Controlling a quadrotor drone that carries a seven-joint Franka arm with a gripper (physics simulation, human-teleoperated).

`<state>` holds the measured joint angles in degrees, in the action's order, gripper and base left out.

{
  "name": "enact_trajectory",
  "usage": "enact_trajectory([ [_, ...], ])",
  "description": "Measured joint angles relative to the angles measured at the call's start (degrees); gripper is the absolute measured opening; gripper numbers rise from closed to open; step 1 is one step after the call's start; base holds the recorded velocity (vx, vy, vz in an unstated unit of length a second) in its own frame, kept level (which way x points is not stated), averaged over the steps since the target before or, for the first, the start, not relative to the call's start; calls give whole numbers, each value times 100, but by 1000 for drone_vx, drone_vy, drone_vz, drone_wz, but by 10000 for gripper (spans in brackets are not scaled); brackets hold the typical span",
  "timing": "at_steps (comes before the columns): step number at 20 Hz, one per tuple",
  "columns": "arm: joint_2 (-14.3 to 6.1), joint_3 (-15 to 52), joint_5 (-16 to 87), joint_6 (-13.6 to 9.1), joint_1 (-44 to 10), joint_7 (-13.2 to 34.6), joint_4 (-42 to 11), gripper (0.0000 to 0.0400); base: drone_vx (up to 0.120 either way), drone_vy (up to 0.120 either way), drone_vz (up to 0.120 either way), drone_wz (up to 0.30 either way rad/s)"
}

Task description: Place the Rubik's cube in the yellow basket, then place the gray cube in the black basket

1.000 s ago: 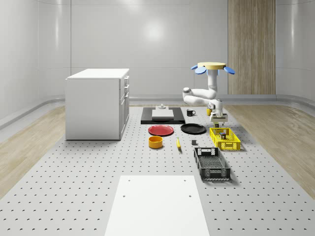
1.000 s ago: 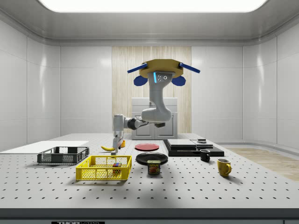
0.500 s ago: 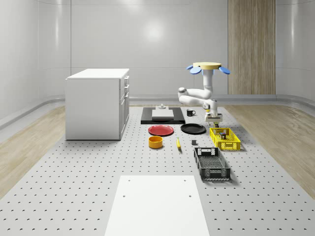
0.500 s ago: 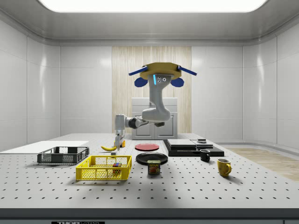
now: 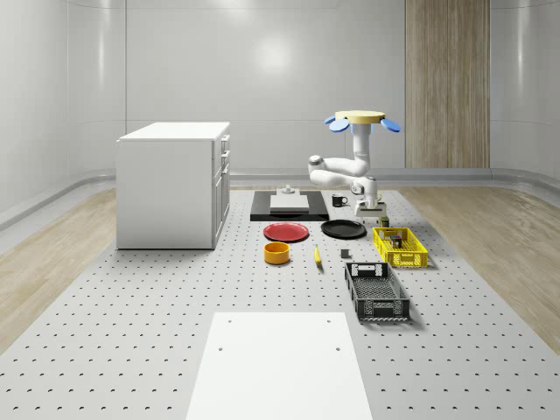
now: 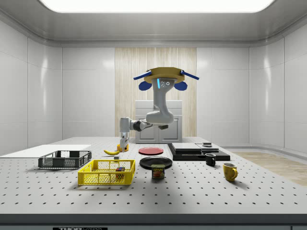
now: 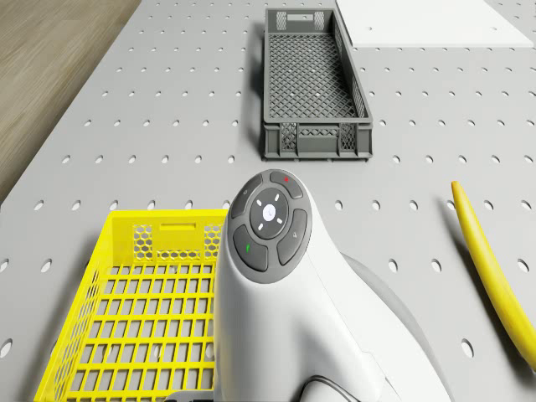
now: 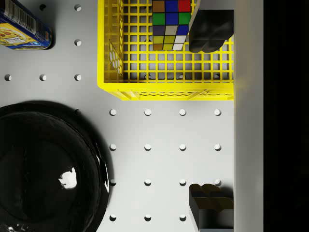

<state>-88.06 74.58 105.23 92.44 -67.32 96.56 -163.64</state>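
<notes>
Yellow basket (image 8: 166,89) holds the Rubik's cube (image 8: 169,24); gripper (image 5: 360,120) hovers beside it, fingers spread apart, empty.

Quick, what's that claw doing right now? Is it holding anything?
Gripper: open and empty, fingers spread apart. The Rubik's cube already lies in the yellow basket.

Rubik's cube (image 8: 168,24) in basket (image 8: 164,89), plate (image 8: 46,166) beside
</notes>
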Motion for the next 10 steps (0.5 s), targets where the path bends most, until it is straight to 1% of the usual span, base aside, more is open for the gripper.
enact_trajectory([
  [4,-5,1,-2,5,-2,1,0,400,0,-120,0,0],
  [5,-7,1,-3,6,-2,1,0,400,80,-120,0,0],
  [10,-13,2,-5,12,-4,3,1,400,120,-120,0,0],
])
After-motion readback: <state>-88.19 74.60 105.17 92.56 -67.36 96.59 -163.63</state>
